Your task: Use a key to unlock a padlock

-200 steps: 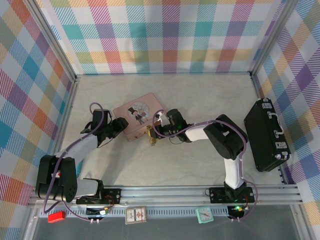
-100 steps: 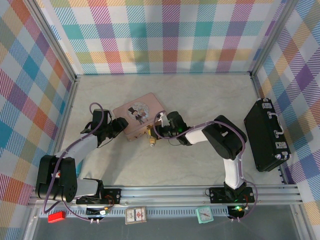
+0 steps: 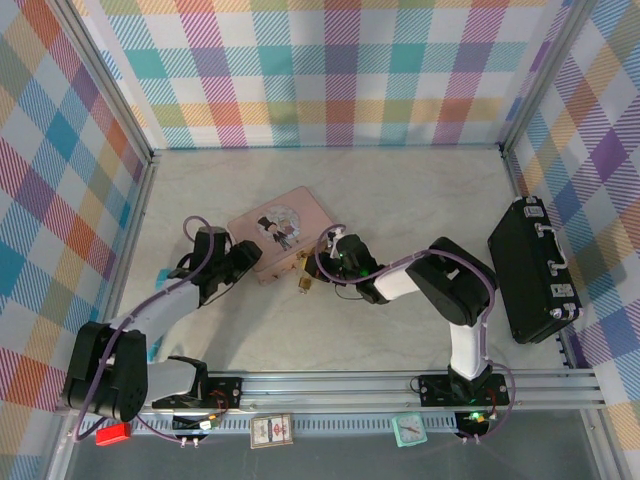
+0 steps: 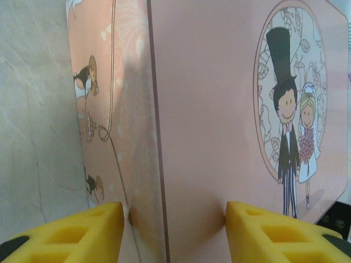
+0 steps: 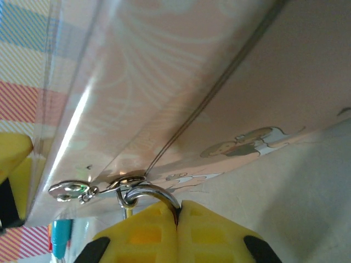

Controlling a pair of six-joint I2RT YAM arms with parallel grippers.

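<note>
- Yellow fingers (image 5: 208, 235) of the right gripper (image 5: 176, 212) are pressed flat together, with no gap at the seam. I cannot tell whether anything thin is pinched between them.
- Right at their tips sits the thin silver shackle (image 5: 148, 190) of the padlock (image 3: 303, 283). The loop is threaded through the shiny hasp (image 5: 71, 190) on the pink tin box (image 5: 219, 66), and its right leg runs down to the seam between the fingers.
- From above, the padlock is a tiny brass-gold block hanging off the near edge of the box (image 3: 300, 205), near the middle of the table (image 3: 400, 190). It lies just to the near left of the right gripper (image 3: 322, 258).
- The right arm rises from its base, bends at a high elbow and reaches left with a low, nearly level forearm toward the lock.
- The left gripper (image 3: 243, 262) is at the left corner of the box. In the wrist view its fingers (image 4: 82, 230) stand well apart, one pad against the side wall and one on the illustrated lid (image 4: 208, 109), straddling the corner without clamping it.
- The left arm stretches from its base diagonally far and right, lying low over the table.
- A black case (image 3: 530, 270) lies well apart at the right edge.
</note>
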